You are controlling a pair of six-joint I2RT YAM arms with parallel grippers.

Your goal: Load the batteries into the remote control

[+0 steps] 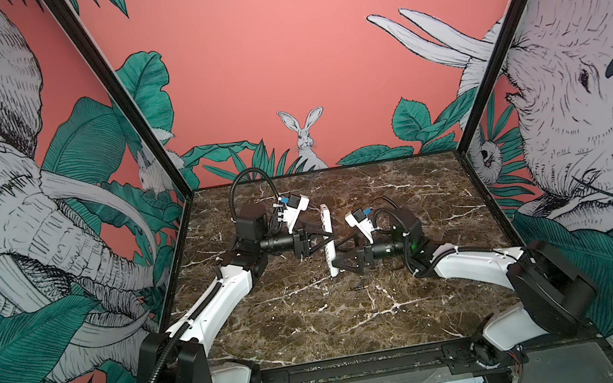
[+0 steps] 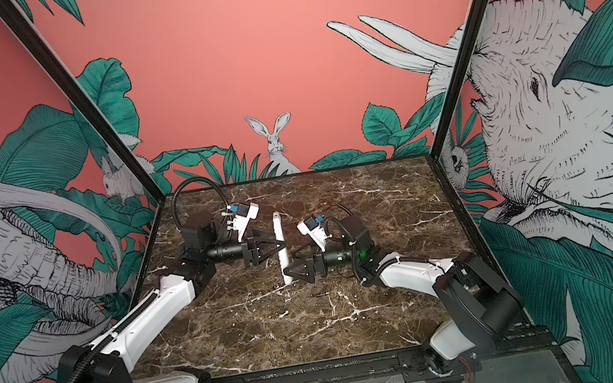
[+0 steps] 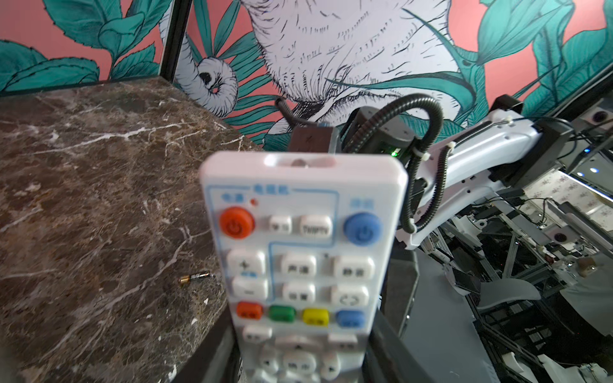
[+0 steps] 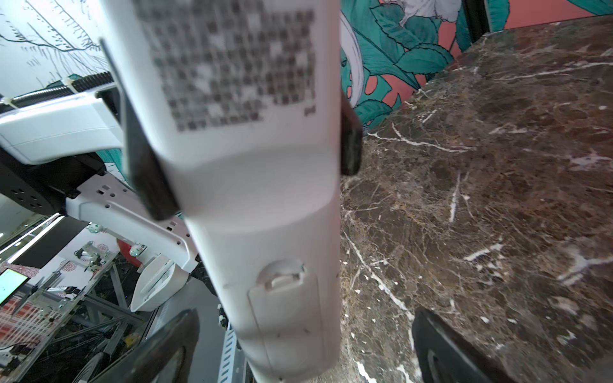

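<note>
The white remote control (image 1: 326, 226) (image 2: 278, 227) is upright in the air above mid-table, with my left gripper (image 1: 330, 236) (image 2: 283, 243) shut on its middle. The left wrist view shows its button face (image 3: 298, 258) between the left fingers (image 3: 386, 345). In the right wrist view its plain back (image 4: 258, 199) faces me, the battery cover (image 4: 288, 315) closed. My right gripper (image 1: 338, 255) (image 2: 292, 262) (image 4: 305, 351) is open, its fingers (image 4: 444, 351) astride the remote's lower end without touching. One small dark battery (image 1: 359, 287) (image 2: 320, 294) (image 3: 195, 278) with a brassy tip lies on the table, nearer than the right gripper.
The dark marble table (image 1: 319, 325) (image 2: 261, 335) is walled by printed panels at the back and both sides. A black rail (image 1: 367, 363) runs along its front edge, where both arm bases are mounted.
</note>
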